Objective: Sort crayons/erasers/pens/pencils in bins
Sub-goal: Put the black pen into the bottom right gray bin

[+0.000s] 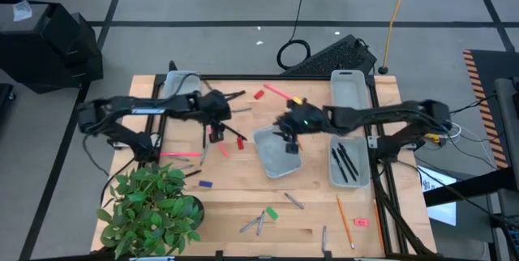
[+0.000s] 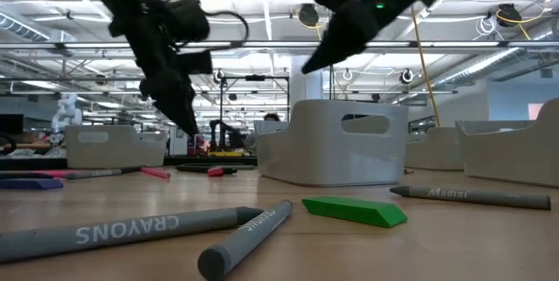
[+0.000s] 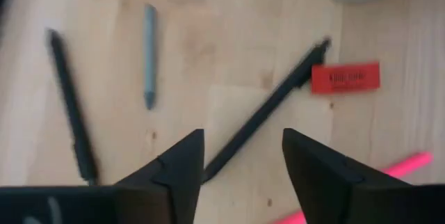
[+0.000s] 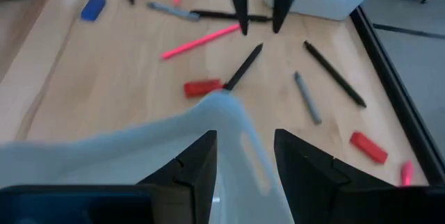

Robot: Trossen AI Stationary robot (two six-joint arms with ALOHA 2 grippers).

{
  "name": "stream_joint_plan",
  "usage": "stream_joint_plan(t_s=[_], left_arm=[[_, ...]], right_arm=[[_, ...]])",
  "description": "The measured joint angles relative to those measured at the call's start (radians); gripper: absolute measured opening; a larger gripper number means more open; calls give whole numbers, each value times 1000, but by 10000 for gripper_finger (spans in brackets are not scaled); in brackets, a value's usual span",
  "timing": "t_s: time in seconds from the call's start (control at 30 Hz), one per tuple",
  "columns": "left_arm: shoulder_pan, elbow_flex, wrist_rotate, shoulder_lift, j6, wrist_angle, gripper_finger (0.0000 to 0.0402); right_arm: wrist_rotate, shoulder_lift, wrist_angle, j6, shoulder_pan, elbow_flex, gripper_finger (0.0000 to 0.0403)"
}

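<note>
**A:** Which step is in hand?

**B:** By my reading, picking up a pen. The left gripper (image 3: 240,158) hangs above the wooden table (image 1: 235,200), jaws apart and empty, with a black pen (image 3: 268,109) lying slantwise on the wood right under the gap between its fingers. A red eraser (image 3: 345,78) lies against that pen's far tip. A grey crayon (image 3: 149,53) and a second pen (image 3: 69,102) lie close by on the same side, and a pink pencil (image 3: 400,168) shows at the edge of the left wrist view.

**A:** And the right arm?

**B:** The right gripper (image 4: 245,158) hovers over the middle bin (image 1: 276,151), jaws open, holding nothing. That bin looks empty from above.

**A:** Where do pens belong?

**B:** Three pens (image 1: 345,162) already lie in the bin (image 1: 349,168) on the right side of the table, so I would judge that one as the pen bin. A further bin (image 1: 352,87) stands at the far right, and another at the far left is partly hidden by the left arm.

**A:** What does the next move call for?

**B:** Lowering the left gripper straight down so the fingers straddle the pen's shaft, then closing across it. The eraser at the tip should be left alone, so gripping nearer the middle seems wise. Much is still loose: crayons (image 1: 253,224), a green eraser (image 1: 272,212) and an orange pencil (image 1: 344,220) lie near the front edge.
</note>
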State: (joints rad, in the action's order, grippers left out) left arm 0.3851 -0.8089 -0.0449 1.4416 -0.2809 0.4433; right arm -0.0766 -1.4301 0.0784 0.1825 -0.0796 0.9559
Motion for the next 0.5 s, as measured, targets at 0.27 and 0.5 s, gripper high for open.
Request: stream_joint_plan(t_s=[0.27,0.5], left_arm=[[1,-200,-7,233,-154,143,182],[-1,-280,-6,367,-213,243,152]], right_arm=[[-58,102,9,-116,121,-95,139],[-58,110,27,-192,181,-102,139]])
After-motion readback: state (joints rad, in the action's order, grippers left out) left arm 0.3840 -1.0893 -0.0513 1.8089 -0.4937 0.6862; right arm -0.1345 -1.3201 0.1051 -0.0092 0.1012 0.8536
